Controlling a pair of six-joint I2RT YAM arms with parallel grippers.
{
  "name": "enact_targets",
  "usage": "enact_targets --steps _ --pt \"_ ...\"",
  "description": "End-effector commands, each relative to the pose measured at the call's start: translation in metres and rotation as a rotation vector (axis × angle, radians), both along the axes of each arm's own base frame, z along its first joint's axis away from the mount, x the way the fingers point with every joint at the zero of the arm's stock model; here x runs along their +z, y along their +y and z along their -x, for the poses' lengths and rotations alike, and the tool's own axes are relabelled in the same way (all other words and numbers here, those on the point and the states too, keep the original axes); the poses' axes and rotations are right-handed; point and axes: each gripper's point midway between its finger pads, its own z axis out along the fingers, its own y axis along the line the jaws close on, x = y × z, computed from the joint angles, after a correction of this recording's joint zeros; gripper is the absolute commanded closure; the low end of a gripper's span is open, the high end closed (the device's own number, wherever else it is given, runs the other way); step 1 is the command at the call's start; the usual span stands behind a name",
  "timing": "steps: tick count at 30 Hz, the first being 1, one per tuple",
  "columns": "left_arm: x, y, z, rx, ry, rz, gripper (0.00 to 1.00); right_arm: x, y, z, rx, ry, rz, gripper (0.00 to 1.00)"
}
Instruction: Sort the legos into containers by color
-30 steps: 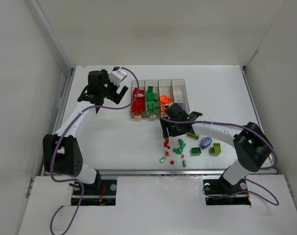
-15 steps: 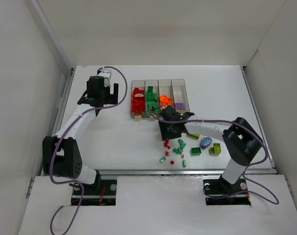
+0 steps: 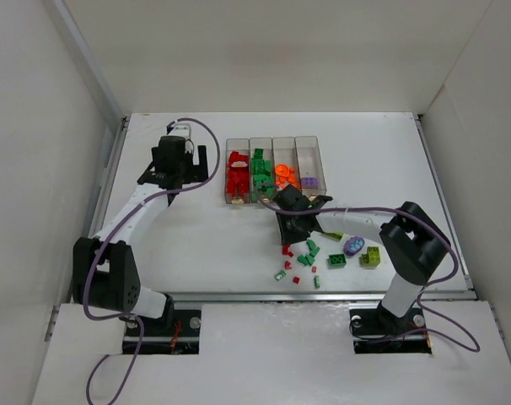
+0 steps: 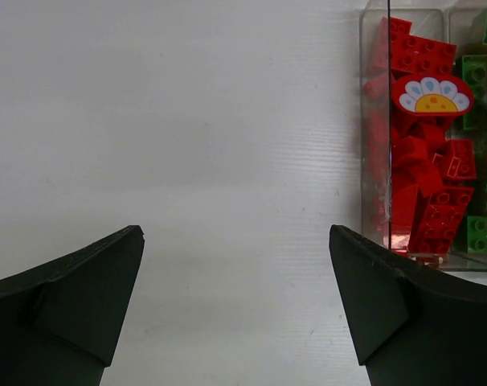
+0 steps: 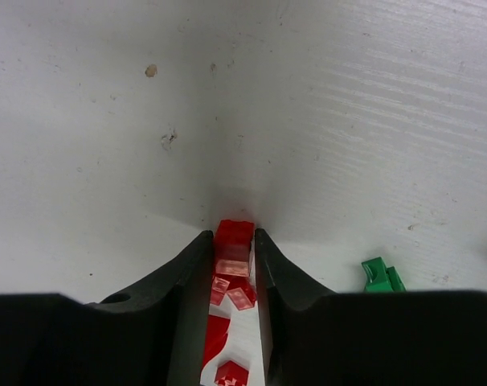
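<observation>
Four clear bins (image 3: 308,145) stand in a row at the table's middle back, holding red (image 3: 236,179), green (image 3: 260,173), orange (image 3: 282,170) and purple (image 3: 309,180) legos. Loose red and green bricks (image 3: 308,255) lie in front of them. My right gripper (image 3: 287,239) is down on the table, shut on a small red brick (image 5: 235,236); more red bits (image 5: 231,372) lie between its fingers. My left gripper (image 3: 178,181) is open and empty over bare table left of the red bin (image 4: 375,112).
A purple oval piece (image 3: 353,245), a lime-yellow brick (image 3: 372,256) and a green brick (image 3: 336,261) lie right of the loose pile. A green bit (image 5: 382,275) lies right of my right fingers. White walls enclose the table.
My right gripper has moved left and down onto the loose red bricks and closed on one. My left gripper has swung a little away from the bins and turned.
</observation>
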Motion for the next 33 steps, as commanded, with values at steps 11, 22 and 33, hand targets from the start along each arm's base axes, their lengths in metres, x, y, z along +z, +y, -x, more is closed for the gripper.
enact_targets --steps 11,22,33 --pt "0.015 0.013 0.007 0.207 -0.066 0.103 0.00 0.049 0.040 -0.043 0.107 -0.195 -0.051 1.00" --pt "0.001 0.023 0.015 0.235 -0.074 0.070 0.01 0.153 0.137 -0.164 0.199 -0.549 -0.124 1.00" --pt "0.003 0.034 0.019 0.251 -0.091 0.012 0.01 0.129 0.146 -0.228 0.145 -0.549 -0.104 0.55"
